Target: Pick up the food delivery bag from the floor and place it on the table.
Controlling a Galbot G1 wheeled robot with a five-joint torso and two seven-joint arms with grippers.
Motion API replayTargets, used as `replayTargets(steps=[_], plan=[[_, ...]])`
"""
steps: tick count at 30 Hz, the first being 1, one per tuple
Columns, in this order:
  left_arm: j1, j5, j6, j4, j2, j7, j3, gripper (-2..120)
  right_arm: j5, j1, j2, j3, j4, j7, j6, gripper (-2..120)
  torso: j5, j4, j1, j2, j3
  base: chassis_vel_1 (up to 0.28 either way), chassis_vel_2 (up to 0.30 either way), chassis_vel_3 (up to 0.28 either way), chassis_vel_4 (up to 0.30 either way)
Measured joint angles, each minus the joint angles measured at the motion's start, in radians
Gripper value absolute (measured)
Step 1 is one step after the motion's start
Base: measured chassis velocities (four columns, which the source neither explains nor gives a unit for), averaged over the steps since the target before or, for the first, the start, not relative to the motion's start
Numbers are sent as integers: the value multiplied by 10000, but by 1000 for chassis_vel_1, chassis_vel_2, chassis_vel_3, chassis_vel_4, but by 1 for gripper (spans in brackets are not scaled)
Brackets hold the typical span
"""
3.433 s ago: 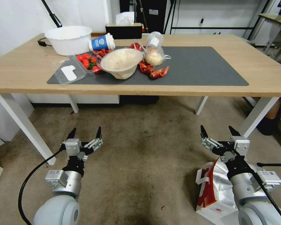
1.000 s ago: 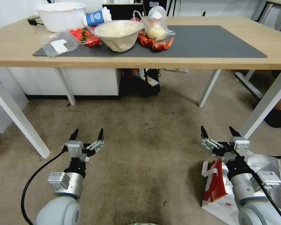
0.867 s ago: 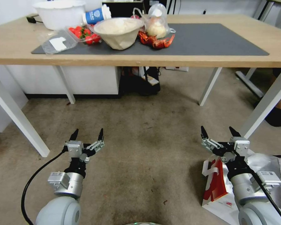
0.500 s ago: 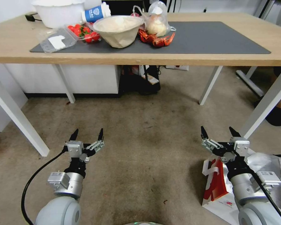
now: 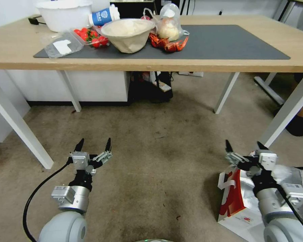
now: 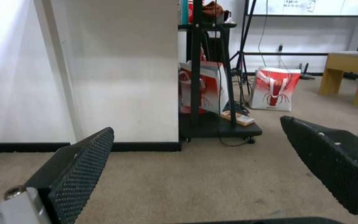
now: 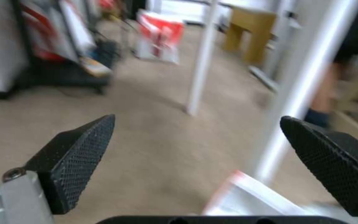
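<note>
Red-sided food delivery bag (image 5: 233, 196) stands on the floor (image 5: 158, 161) just beneath the right gripper (image 5: 244, 147), fingers apart.

The food delivery bag (image 5: 237, 208) is white with a bright red side panel, shiny silver foil lining and a tiny red round logo. The floor (image 5: 151, 161) is a worn brownish-grey with dark blotchy stains. The counter (image 5: 10, 50) has a light wood top on white legs, with a dark grey mat (image 5: 225, 43). Both the left gripper (image 5: 93, 145) and right gripper (image 5: 244, 146) are silver-grey with black fingers.
</note>
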Motion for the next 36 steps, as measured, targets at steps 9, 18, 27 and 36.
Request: replayTargets(steps=[9,18,27,36], plan=[[55,-1,-6,1,-88,1,-80,100,664,223,-759,1218,-1491,403,-611,100,1,1,3,12,0,0,0,0,0],[35,2,-7,63,-113,16,-69,100,986,707,-1191,1682,-3485,622,-722,100,-1,0,5,21,0,0,0,0,0],[11,-1,-63,138,-79,19,-69,100,1245,1047,-1456,2094,-4530,649,-923,100,0,1,5,28,0,0,0,0,0],[19,-8,-113,151,-18,25,-50,100,1390,1469,-1752,1745,-5475,685,-944,100,0,1,6,32,0,0,0,0,0]])
